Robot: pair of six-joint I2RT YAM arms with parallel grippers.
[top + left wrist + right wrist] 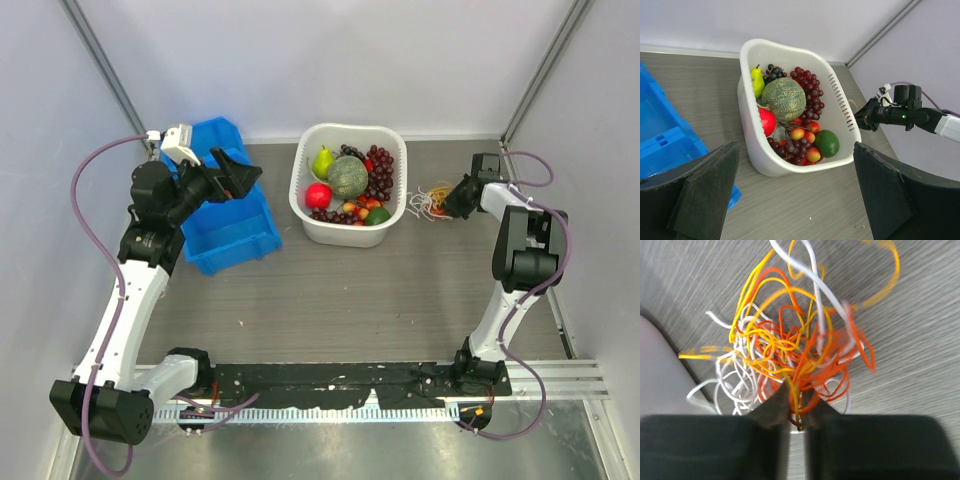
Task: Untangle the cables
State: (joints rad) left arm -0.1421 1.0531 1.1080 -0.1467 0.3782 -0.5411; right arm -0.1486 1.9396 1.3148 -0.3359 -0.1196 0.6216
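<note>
Left gripper (238, 178) first: jaws spread wide, holding nothing, hanging over the blue plastic bin (240, 240). Moving right, the white slotted plastic basket (300, 195) sits mid-scene and I judge it plays no part in this. Just beside its right wall lie the thin white, orange-red and yellow-orange cables (790, 350), one knotted heap. My right gripper (796, 412) is down at the heap's near edge, jaws narrow, a yellow-orange strand apparently pinched between the tips. I'd call this the first grab. Next I'd lift gently and bring the left arm across to pin the rest.
</note>
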